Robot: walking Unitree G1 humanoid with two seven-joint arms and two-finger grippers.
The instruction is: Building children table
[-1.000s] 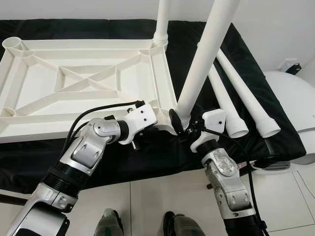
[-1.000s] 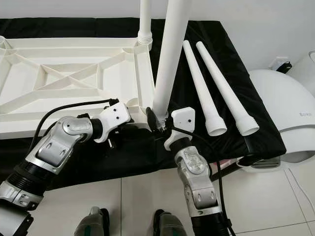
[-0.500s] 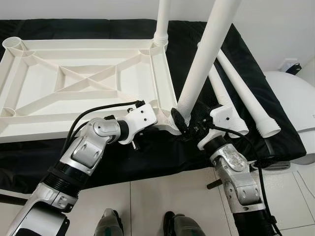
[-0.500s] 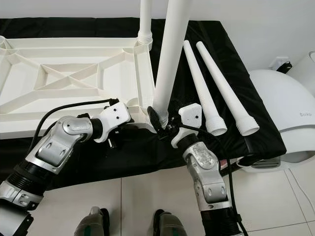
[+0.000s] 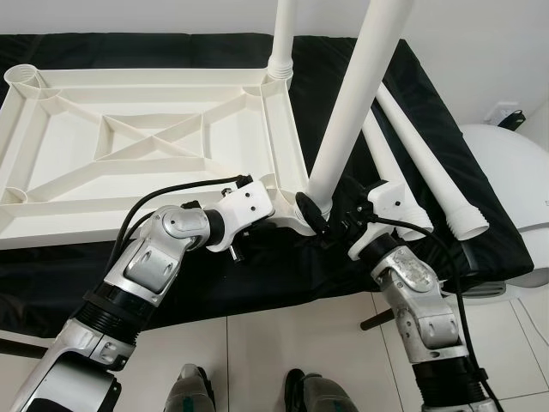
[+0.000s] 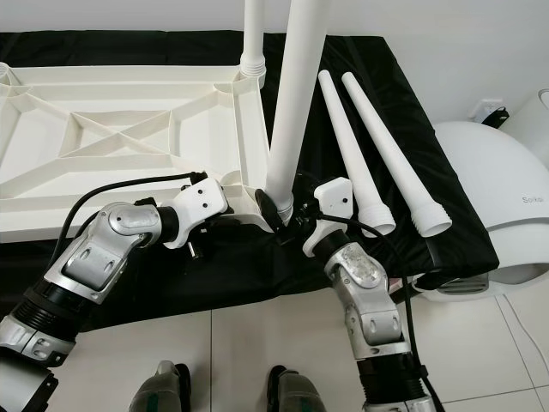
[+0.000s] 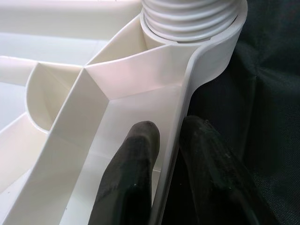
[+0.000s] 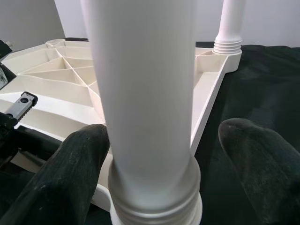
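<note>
The white table top (image 5: 51, 184) lies upside down on a black cloth. One white leg (image 5: 283, 34) stands screwed into its far right corner. A second leg (image 5: 347, 112) stands in the near right corner socket, leaning slightly right. My left gripper (image 7: 171, 129) is shut on the table top's rim just beside that socket, one finger inside the wall and one outside. My right gripper (image 8: 166, 133) is open around the base of the second leg (image 8: 145, 93). One finger (image 8: 79, 159) touches the leg and the other finger (image 8: 253, 154) stands apart from it.
Two loose white legs (image 5: 390, 176) (image 5: 429, 159) lie side by side on the black cloth (image 5: 480, 249) right of the table top. A white rounded appliance (image 5: 515, 189) stands on the floor at the right. The cloth's near edge ends at the tiled floor (image 5: 257, 343).
My right wrist has shifted to the right at the leg's base. The leg now stands slightly more upright. My left gripper has stayed on the rim.
</note>
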